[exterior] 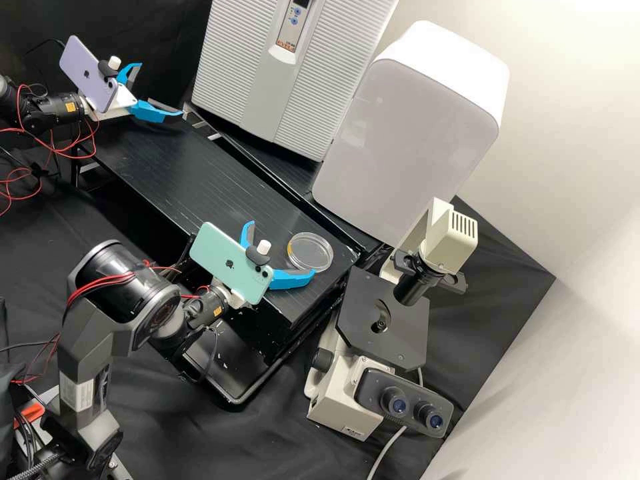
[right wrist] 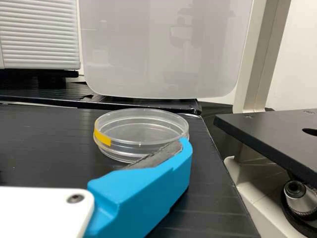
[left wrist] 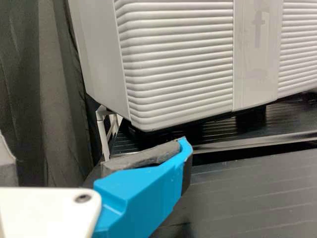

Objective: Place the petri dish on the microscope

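Observation:
In the high view, the clear petri dish (exterior: 311, 252) with a yellow mark lies flat at the bench's right end. My right gripper (exterior: 282, 248) stands open just beside it, its fingertips facing the dish. Over at the bench's far left, my left gripper (exterior: 161, 89) is open and holds nothing. The microscope's dark stage (exterior: 400, 327) has a bare top. In the right wrist view, the right gripper's blue finger (right wrist: 143, 193) overlaps the near edge of the dish (right wrist: 141, 130); the stage (right wrist: 267, 136) stands beyond the bench edge. The left wrist view shows the left gripper's finger (left wrist: 143, 191).
A grey ribbed device (exterior: 287, 73) and a white rounded cabinet (exterior: 413, 127) stand behind the bench (exterior: 200, 180). The microscope's lamp arm (exterior: 443, 233) rises over the stage, with eyepieces (exterior: 413, 407) at its front. A metal rail (left wrist: 257, 142) runs along the bench's back.

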### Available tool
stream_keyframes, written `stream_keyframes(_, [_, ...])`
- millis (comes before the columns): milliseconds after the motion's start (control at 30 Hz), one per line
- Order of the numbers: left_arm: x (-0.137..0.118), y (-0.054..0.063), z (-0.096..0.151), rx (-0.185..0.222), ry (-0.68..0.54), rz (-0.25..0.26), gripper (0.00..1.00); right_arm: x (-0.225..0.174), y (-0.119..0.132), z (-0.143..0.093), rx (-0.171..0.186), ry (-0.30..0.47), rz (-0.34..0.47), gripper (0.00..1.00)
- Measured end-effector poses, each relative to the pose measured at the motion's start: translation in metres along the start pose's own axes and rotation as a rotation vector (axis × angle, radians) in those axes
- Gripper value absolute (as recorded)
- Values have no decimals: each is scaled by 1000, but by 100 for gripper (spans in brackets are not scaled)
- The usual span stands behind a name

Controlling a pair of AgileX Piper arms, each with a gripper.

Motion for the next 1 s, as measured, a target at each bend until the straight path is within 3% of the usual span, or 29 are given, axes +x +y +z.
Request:
stream_keyframes(533, [0, 0, 0, 0, 0, 0, 100, 1, 15, 17, 20, -62, 41, 100])
stream_keyframes(1000, [0, 0, 0, 0, 0, 0, 100, 17, 8, 4, 23, -33, -3, 100])
